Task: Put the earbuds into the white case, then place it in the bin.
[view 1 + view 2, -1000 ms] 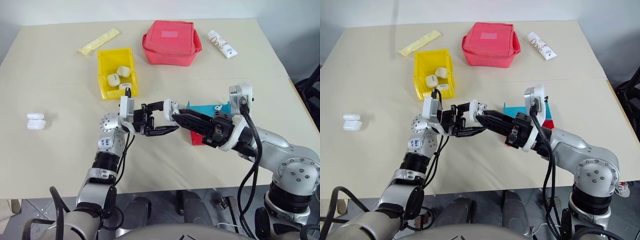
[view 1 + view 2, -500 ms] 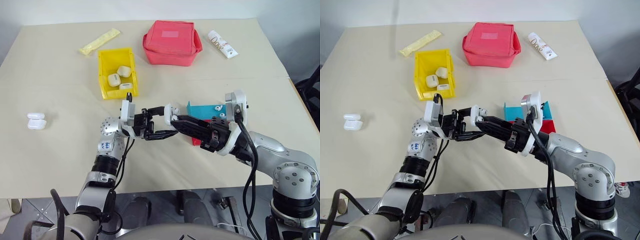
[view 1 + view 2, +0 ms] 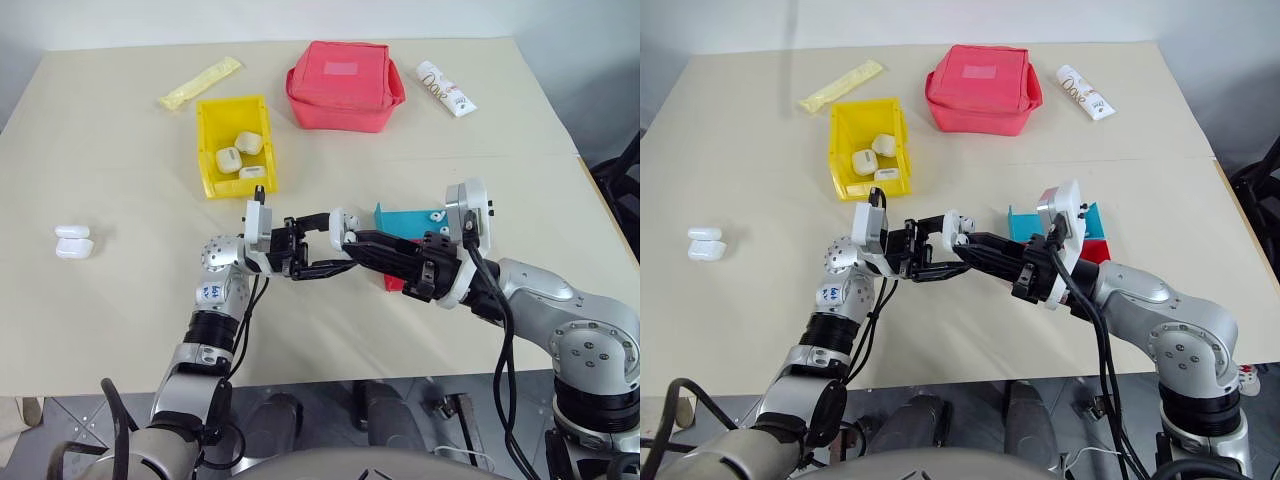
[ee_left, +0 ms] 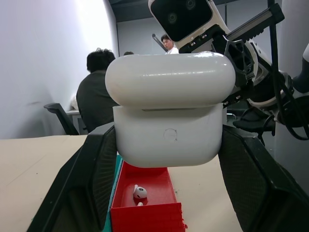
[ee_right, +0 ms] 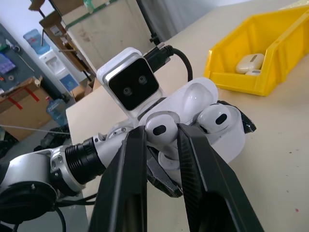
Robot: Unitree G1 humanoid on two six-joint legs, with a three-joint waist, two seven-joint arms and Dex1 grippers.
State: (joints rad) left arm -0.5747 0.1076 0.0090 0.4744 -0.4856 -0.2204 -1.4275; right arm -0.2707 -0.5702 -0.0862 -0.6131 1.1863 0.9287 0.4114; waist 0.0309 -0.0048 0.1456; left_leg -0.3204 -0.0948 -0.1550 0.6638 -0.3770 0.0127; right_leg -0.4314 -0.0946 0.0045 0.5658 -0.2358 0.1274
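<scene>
My left gripper was clamped tight on the white case, one black finger on each short side of its body. The case was glossy and rounded, its hinged lid raised off the body, and I held it in the air above the table, out in front of me. My right gripper was pinched on one earbud, a tiny shiny white bud with a dark spot on its head, right at the open mouth of the case. A second earbud of the same look already sat in the case beside it.

Just beyond my right hand lay a small red tray with another earbud in it, and a small blue tray touching it, with a few white buds on its floor. Farther off to my left stood the bin, bright yellow with upright walls, holding three closed white cases. Beyond it were a red pouch, a yellow packet and a white tube. One more white case lay near the table's left edge, lid open.
</scene>
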